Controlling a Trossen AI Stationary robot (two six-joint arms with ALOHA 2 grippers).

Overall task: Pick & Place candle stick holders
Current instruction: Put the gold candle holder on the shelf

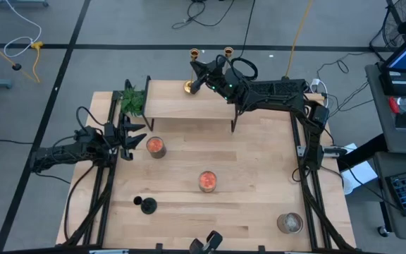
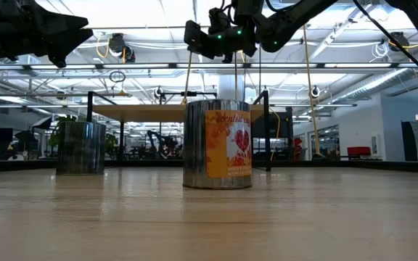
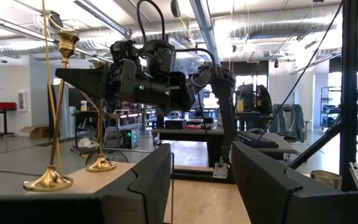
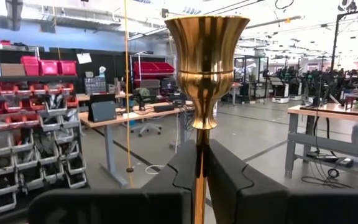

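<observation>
**Table inventory: 3 candle stick holders, 3 tins, 1 plant**

1. Near edge: a black candle stick holder [image 1: 147, 205] stands on the wooden table [image 1: 259, 183], left of centre; a plain metal tin [image 1: 289, 223] sits toward the right corner.
2. Middle: 2 tins with orange labels, one at the centre [image 1: 207, 181], one further left [image 1: 156, 147].
3. Left side: the left gripper [image 1: 134, 135] hovers beside the left orange tin, fingers [image 3: 143, 186] spread apart, holding nothing.
4. Raised shelf [image 1: 182, 106] at the back: a green plant [image 1: 133, 99] sits at its left end.
5. Far edge of the shelf: 2 gold candle stick holders. One [image 3: 50, 106] stands free at the edge. The right gripper [image 1: 201, 76] is closed around the stem of the other gold holder [image 4: 205, 74], just below its cup; the left wrist view shows that holder's base [image 3: 100, 165] resting on the shelf.
</observation>
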